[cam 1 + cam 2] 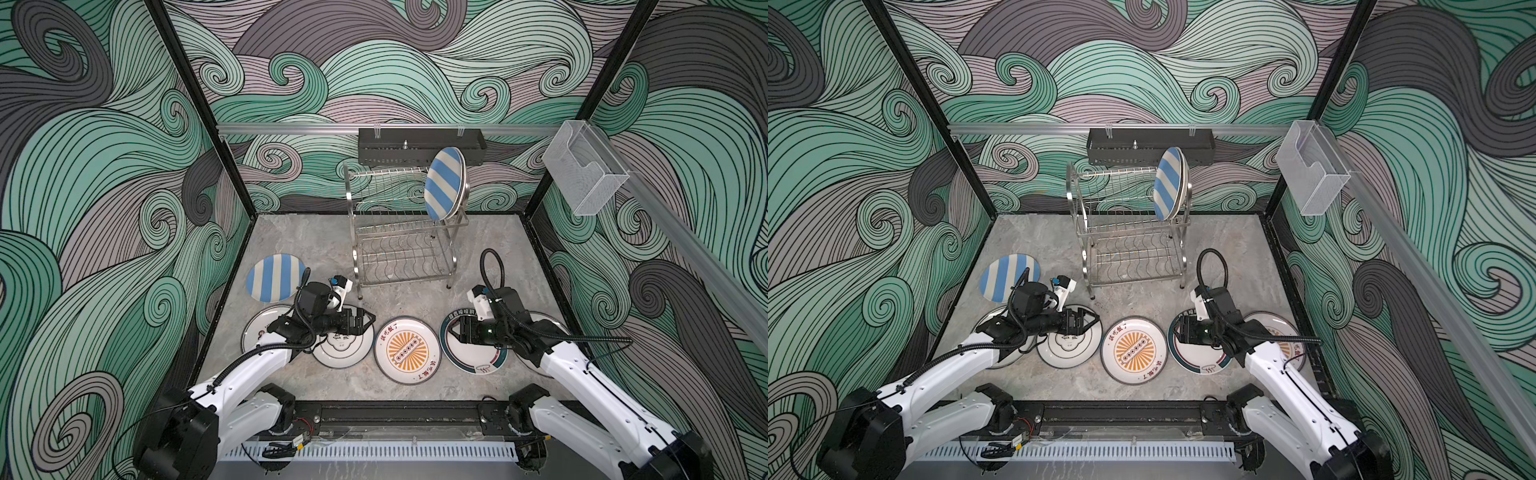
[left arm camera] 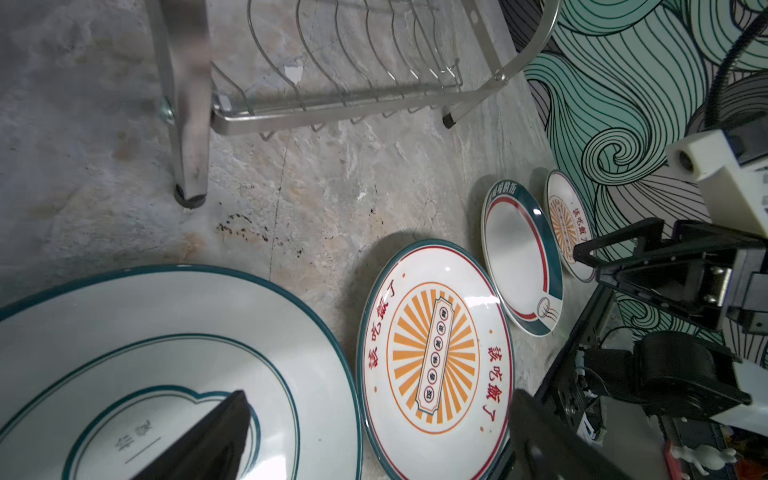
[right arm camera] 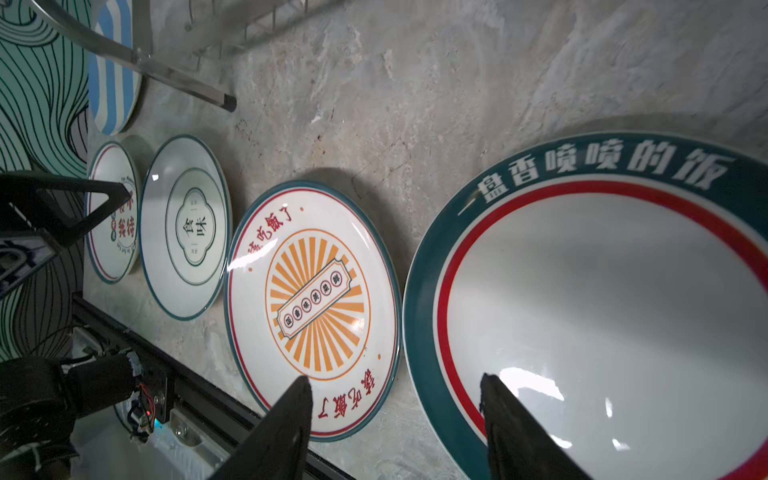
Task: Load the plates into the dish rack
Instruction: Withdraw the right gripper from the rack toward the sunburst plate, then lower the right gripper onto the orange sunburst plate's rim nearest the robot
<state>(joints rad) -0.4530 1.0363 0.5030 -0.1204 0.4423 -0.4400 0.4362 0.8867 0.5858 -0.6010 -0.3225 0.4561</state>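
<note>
— Item: right claw (image 3: pixel 395 378)?
— Jaws apart, gripping nothing; hovering above the green-rimmed plate (image 3: pixel 602 311), near its left edge.
— Plate's location?
— Lying flat, in front of the dish rack (image 1: pixel 399 232), rightward.

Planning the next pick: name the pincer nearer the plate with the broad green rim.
Right. The right pincer hovers above the green-rimmed plate's edge; the left pincer hovers over a white plate, left of the sunburst plate.
</note>
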